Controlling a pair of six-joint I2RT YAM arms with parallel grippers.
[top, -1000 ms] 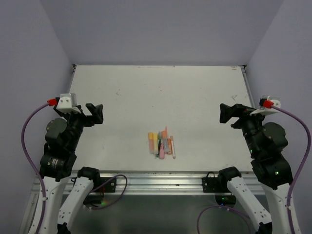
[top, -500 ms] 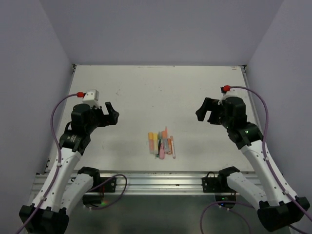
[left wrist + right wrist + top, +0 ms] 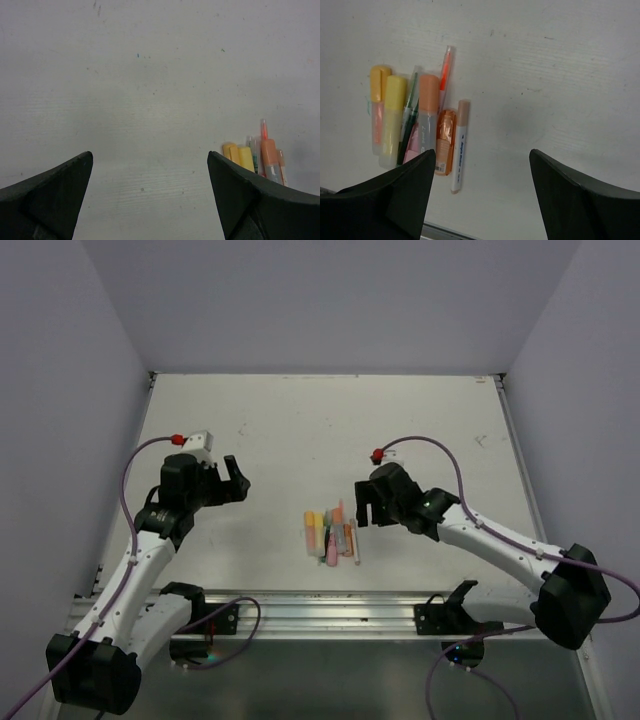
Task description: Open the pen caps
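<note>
Presumably light, stiff and slick, the pens lay by the counter's near edge. My left claw and right claw stood open. Best holds: body plus pen caps.

The pens lie bunched at the front of the table, between left claw and seemingly nearer right claw.
</note>
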